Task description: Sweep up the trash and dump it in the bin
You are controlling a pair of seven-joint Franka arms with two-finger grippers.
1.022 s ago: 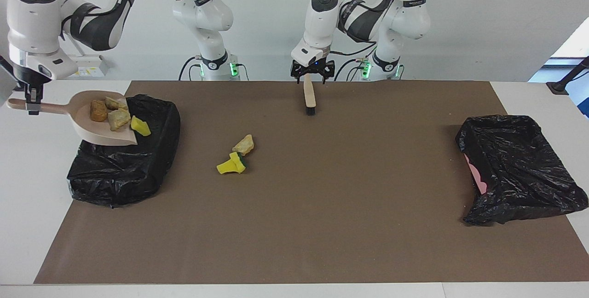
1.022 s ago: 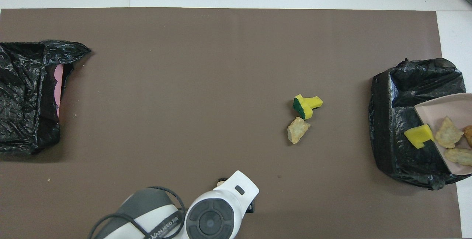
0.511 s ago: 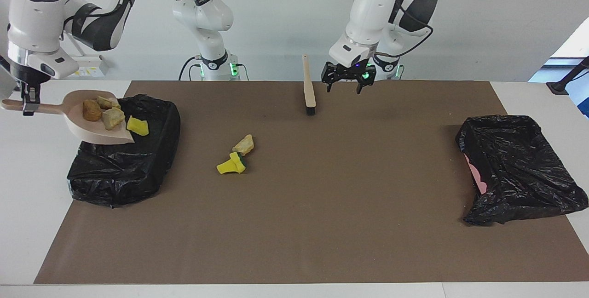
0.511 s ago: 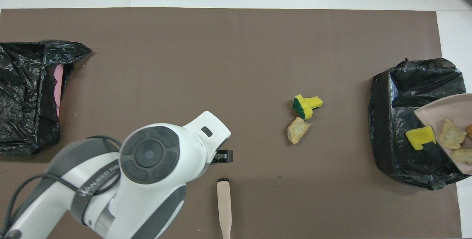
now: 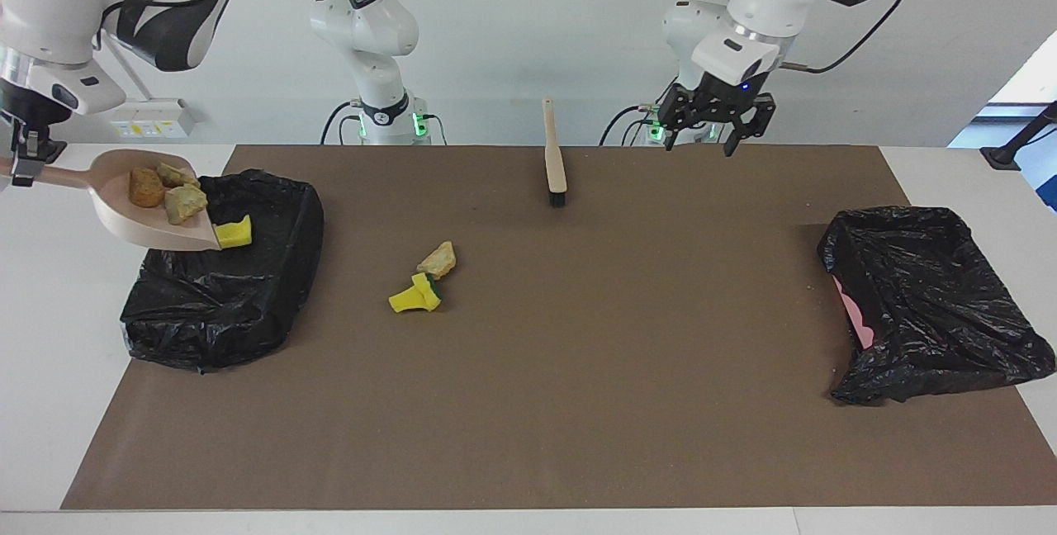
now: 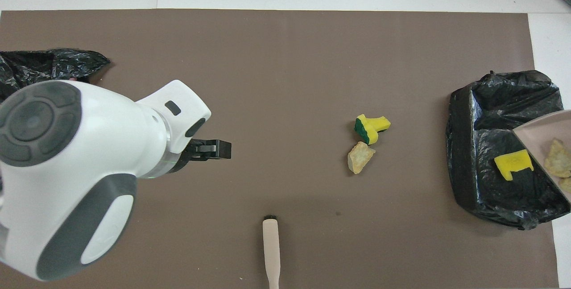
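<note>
Right gripper (image 5: 29,162), up at the right arm's end of the table, is clenched on the handle of the beige dustpan (image 5: 124,213), which now tilts its lip down over the black-lined bin (image 5: 239,312). A second ago the pan sat flatter with four scraps on it. Now the yellow sponge piece (image 5: 234,232) has slid to the very lip and hangs over the bin's opening, while the orange-brown lump (image 5: 146,187) and two beige foam chunks (image 5: 183,201) still sit deep in the pan. The dump has begun, I judge, but nothing has clearly dropped yet; more tilt looks needed.

Left gripper (image 5: 715,127), released and empty, has let go of the brush (image 5: 554,163) and swung away from it, rising toward the left arm's end of the table. The brush lies on the brown mat (image 5: 578,403) near the robots, bristles pointing away from them.

Two scraps remain on the mat mid-table: a green-backed yellow sponge (image 5: 415,295) and a beige foam chunk (image 5: 437,259), touching or nearly so, well apart from both bins. They would need another sweep.

Open mat surrounds them on every side. The pan's lip sits inside the bin's rim, so spill risk seems low. A second bin (image 5: 933,304) lies at the left arm's end, near the mat's edge.
</note>
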